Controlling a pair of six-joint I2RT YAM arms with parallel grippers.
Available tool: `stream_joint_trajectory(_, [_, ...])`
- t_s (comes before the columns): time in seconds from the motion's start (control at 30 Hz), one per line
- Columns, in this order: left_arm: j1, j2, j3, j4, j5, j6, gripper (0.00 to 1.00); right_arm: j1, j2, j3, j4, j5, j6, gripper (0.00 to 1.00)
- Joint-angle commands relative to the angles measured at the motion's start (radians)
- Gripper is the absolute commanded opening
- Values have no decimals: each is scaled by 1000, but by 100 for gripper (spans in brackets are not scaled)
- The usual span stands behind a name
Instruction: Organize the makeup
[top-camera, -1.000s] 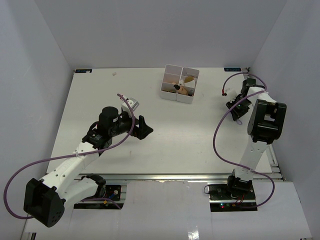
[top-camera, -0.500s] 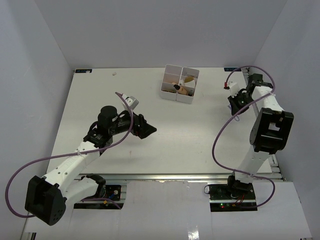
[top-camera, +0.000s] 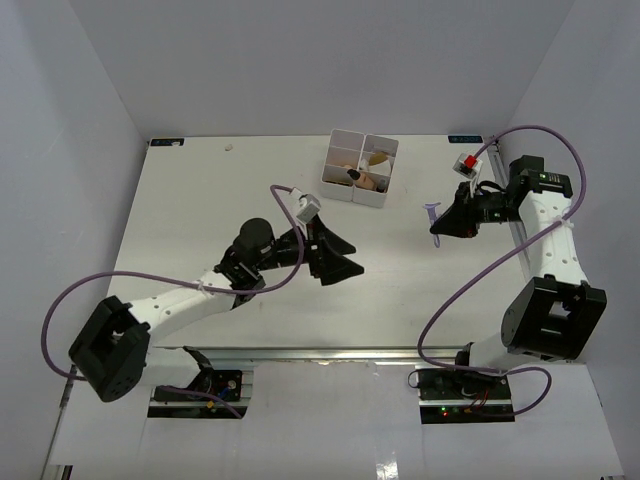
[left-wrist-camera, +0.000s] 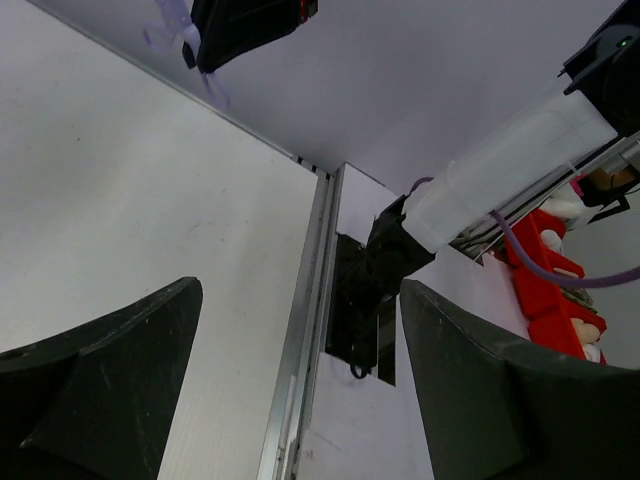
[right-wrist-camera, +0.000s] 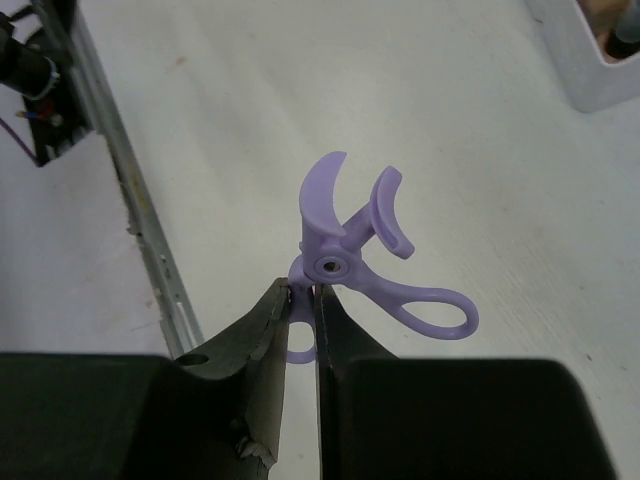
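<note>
My right gripper (top-camera: 442, 224) is shut on one handle loop of a purple scissor-shaped eyelash curler (right-wrist-camera: 345, 240) and holds it above the table right of the white box; the curler also shows in the top view (top-camera: 433, 211). In the right wrist view the jaws (right-wrist-camera: 303, 300) pinch the loop tightly. The white multi-compartment box (top-camera: 351, 192) stands at the table's far centre. It holds a beige sponge (top-camera: 372, 182), a tan piece (top-camera: 378, 157) and a dark-capped item (top-camera: 354, 175). My left gripper (top-camera: 336, 256) is open and empty above the table's middle, its fingers (left-wrist-camera: 110, 380) wide apart.
A metal rail (left-wrist-camera: 305, 330) runs along the table's near edge, with the right arm's base (left-wrist-camera: 365, 300) beyond it. Red bins (left-wrist-camera: 545, 290) lie off the table. The box corner (right-wrist-camera: 590, 60) shows at the right wrist view's top right.
My left arm has swung right toward the table's middle with its jaws open. My right gripper has moved left from the table's right edge, carrying the purple curler.
</note>
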Motion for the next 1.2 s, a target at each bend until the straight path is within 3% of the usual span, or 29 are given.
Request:
stream_joint_trajectory(0.0, [-69, 136, 78, 227, -116, 14, 88, 30, -83, -27, -112, -246, -61, 17])
stream_joint_trajectory(0.33, [-106, 406, 228, 374, -156, 80, 82, 118, -155, -26, -111, -359, -39, 18])
stream_joint_trajectory(0.67, [-118, 449, 299, 392, -188, 284, 81, 167, -240, -66, -49, -400, 11, 18])
stream_joint_trajectory(0.93, [-123, 473, 286, 460, -164, 322, 80, 175, -272, -111, 24, -411, 83, 18])
stream_joint_trajectory(1.17, [-163, 498, 261, 550, -280, 356, 79, 178, -294, -152, 157, -480, 226, 18])
